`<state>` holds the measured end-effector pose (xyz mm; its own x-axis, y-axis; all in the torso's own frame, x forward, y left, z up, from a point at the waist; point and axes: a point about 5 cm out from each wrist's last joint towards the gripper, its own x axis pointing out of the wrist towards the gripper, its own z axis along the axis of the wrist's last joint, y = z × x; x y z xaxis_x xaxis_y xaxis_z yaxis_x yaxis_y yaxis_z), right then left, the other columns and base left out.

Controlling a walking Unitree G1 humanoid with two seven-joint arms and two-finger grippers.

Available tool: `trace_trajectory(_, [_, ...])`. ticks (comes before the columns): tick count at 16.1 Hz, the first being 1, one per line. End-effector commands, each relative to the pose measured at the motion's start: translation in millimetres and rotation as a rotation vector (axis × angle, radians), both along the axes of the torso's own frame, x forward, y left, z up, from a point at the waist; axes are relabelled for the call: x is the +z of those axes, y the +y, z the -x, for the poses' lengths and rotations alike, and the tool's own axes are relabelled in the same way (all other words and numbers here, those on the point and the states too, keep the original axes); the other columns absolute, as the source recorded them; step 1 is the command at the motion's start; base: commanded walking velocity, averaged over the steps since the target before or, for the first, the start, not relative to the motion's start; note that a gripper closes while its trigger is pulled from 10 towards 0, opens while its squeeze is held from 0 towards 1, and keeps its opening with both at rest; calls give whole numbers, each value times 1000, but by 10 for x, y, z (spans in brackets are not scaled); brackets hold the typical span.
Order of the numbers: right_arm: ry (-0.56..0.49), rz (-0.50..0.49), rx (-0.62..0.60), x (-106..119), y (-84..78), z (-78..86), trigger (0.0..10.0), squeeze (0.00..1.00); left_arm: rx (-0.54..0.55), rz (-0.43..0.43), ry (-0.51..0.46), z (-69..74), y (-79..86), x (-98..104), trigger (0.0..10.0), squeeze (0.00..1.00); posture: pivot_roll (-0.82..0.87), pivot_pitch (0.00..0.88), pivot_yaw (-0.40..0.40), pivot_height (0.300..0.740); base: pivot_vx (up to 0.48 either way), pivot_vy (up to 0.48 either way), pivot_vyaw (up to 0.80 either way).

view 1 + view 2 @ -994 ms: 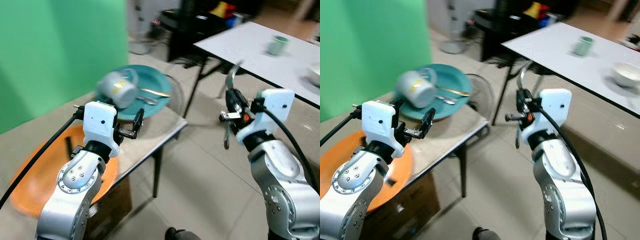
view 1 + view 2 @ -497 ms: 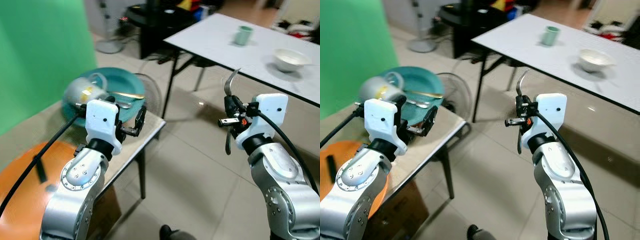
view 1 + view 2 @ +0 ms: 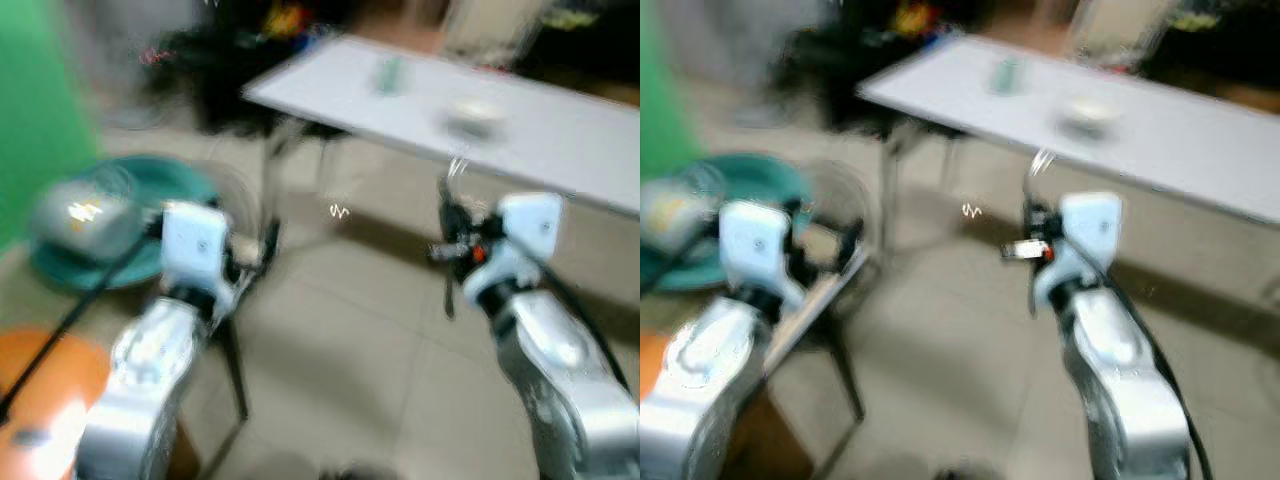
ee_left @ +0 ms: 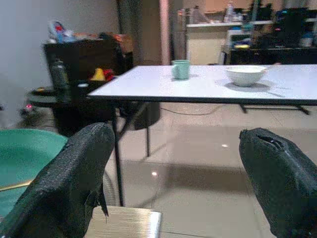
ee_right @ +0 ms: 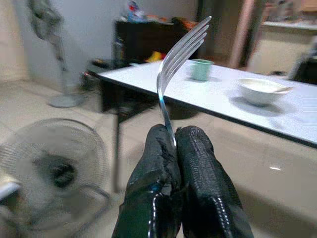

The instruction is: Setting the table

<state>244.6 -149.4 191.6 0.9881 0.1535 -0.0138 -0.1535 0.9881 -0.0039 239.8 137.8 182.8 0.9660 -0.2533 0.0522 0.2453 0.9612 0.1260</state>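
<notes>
Fork (image 5: 179,54) stands pinched between the right end effector's (image 5: 174,144) closed fingers.

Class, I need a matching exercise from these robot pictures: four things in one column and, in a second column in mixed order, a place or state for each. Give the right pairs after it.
Things
1. fork
2. white bowl
3. green cup
4. left gripper

Places or states
A. open, holding nothing
B. on the white table, at its far end near the dark cabinet
C. pinched upright between the fingers of the right gripper
D. on the white table, beside the green cup

Pairs: 1-C, 2-D, 3-B, 4-A
</notes>
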Motion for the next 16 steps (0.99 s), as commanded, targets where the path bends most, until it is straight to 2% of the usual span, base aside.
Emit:
trace_trajectory(1, [-4,15,-11,24,-15,-19,10000,0,-17,3,-24,1,-42,35,10000,0,131,0,-34,740,0,0,-800])
trace_trajectory(5, [24,2,-10,-31,-7,14,10000,0,-48,5,-22,21,-71,30,10000,0,129,0,-31,740,135,0,-750])
trace_trajectory(13, [17,-4,-35,-30,-41,50,10000,0,-61,-6,5,-35,-98,-31,10000,0,110,0,-14,740,349,0,0])
trace_trajectory(16, [19,-2,-43,-18,-45,1,10000,0,-53,-2,3,-63,-101,-27,10000,0,110,0,-21,740,354,0,-650])
